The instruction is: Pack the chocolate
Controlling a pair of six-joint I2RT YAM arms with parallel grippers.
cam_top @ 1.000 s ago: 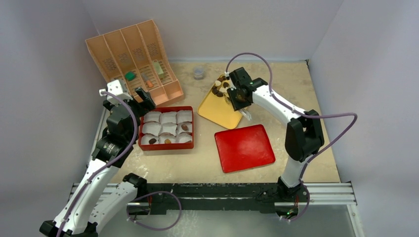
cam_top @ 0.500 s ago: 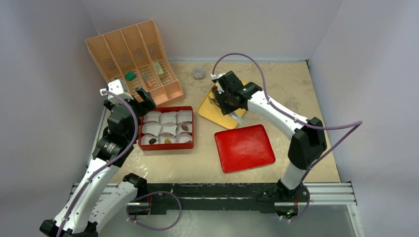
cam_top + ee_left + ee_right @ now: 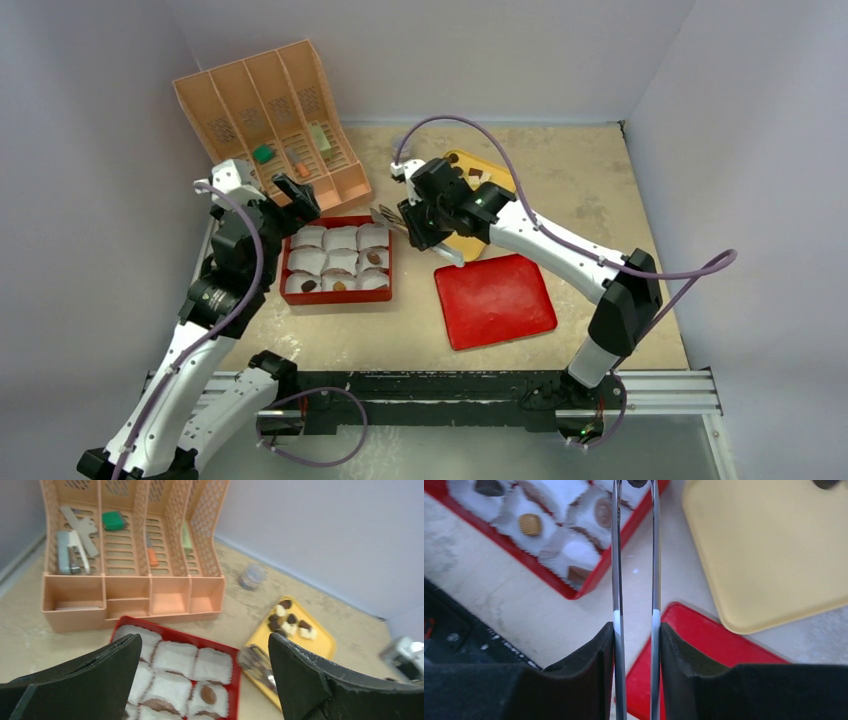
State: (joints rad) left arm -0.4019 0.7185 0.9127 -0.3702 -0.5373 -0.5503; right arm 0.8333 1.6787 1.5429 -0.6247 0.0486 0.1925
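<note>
From above, my right tool [image 3: 418, 222] hangs between the yellow tray [image 3: 470, 245] and the red box [image 3: 338, 219], clamped on metal tongs [image 3: 386, 214]. Chocolate [image 3: 468, 172] lies at the tray's far end, and a few pieces sit in the box's paper cups [image 3: 325, 238]. My left tool [image 3: 292, 196] is near the organizer [image 3: 270, 110]. The left wrist view shows its fingers spread wide. The right wrist view shows a dark piece [image 3: 638, 482] pinched at the tong tips by the box's edge.

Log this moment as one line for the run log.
right pincer: shut on tongs, dark chocolate at tips, over red box | left pincer: open, empty, near box | box: partly filled
</note>
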